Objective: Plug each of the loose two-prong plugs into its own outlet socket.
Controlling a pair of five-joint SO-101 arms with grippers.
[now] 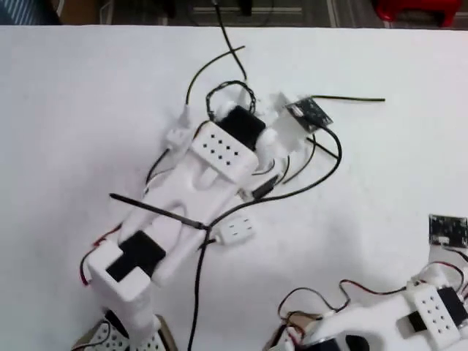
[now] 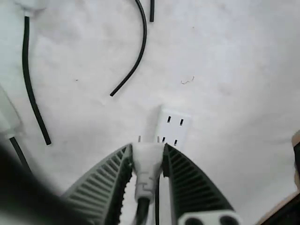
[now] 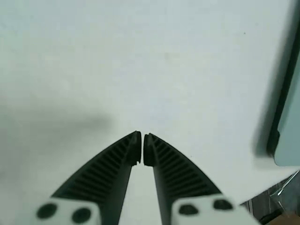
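My left gripper (image 2: 147, 150) is shut on a white two-prong plug (image 2: 147, 161) whose black cable runs back between the fingers. Its two metal prongs point at a white outlet block (image 2: 172, 125) with two pairs of slots, lying on the white table just ahead; the prongs stand at the block's left edge, beside its nearer pair of slots. In the high view the left arm (image 1: 219, 150) stretches from the lower left toward the table's middle. My right gripper (image 3: 141, 147) is shut on nothing, hovering over bare table. The right arm (image 1: 431, 311) sits at the lower right.
Another white block on a black cable (image 1: 238, 229) lies beside the left arm, and a small white plug (image 1: 178, 136) lies on its far-left side. Loose black cables (image 2: 133, 56) curl around the outlet. A table edge (image 3: 276, 117) runs close to the right gripper.
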